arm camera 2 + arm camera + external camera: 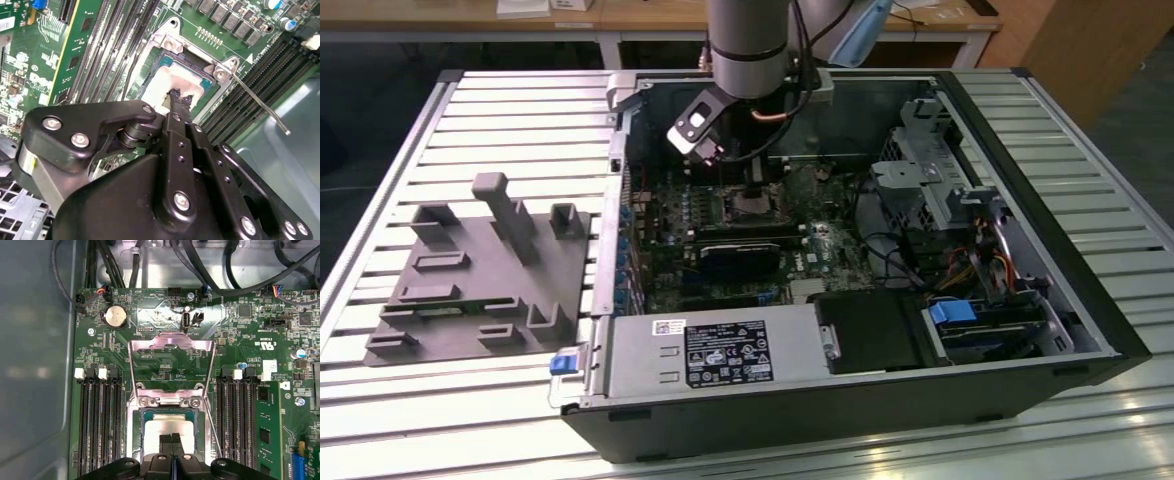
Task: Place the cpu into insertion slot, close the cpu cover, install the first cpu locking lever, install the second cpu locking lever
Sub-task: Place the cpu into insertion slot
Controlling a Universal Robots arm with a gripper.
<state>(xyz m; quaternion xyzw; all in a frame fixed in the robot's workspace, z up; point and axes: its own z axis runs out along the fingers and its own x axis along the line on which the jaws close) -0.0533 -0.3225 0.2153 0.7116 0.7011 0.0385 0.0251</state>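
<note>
The gripper (754, 180) reaches straight down into the open computer case (1047, 225), its black fingertips (165, 440) pressed narrow, pad against pad with nothing seen between them, tips hanging just above the pale metal top of the cpu (170, 424). The cpu lies flat inside the insertion slot (132, 430), the silvery rim framing it on every side. The cpu cover (170, 341) is swung back off the slot on its hinge, and green motherboard (165, 367) shows through its square window. One thin wire locking lever (260, 102) stands free, angling out over the neighbouring memory slots (97, 425).

Room around the slot is tight: long black memory slots flank it on both sides, black cables (240, 285) cross beyond the open cover, and a coin cell (115, 316) sits near the board's edge by the blank case wall. In the exterior view a power supply (707, 350) closes off the near end of the case and a drive cage (921, 170) crowds the exterior view's right.

The case rests on a slatted metal table (494, 110), with a grey fixture (480, 270) well apart at the exterior view's left
</note>
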